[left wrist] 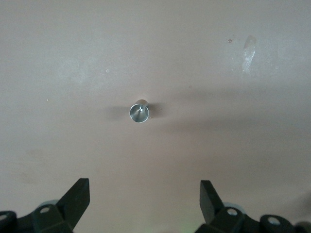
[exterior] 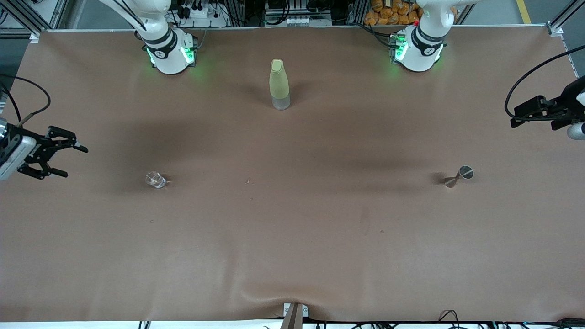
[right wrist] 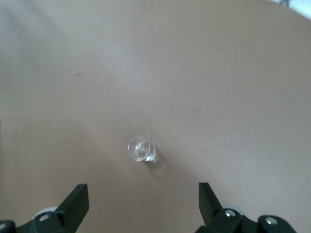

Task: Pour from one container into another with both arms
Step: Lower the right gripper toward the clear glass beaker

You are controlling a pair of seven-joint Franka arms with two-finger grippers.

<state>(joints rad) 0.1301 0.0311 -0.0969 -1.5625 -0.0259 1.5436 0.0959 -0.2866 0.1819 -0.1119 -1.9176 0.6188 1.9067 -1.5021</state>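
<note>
Below the right gripper [exterior: 68, 160], whose fingers stand wide, bare table [exterior: 292, 237] surrounds the glass cup [exterior: 156, 179]. Under the spread left gripper [left wrist: 145, 194], the metal cup [exterior: 458, 176] stands alone too. The bottle [exterior: 279, 84] stands well apart from both.

Your tiny clear glass cup [exterior: 156, 179] upright on the brown surface [exterior: 292, 228] toward the right arm's end, your silver hourglass-shaped metal cup [exterior: 458, 176] upright toward the left arm's end, well apart from it
</note>
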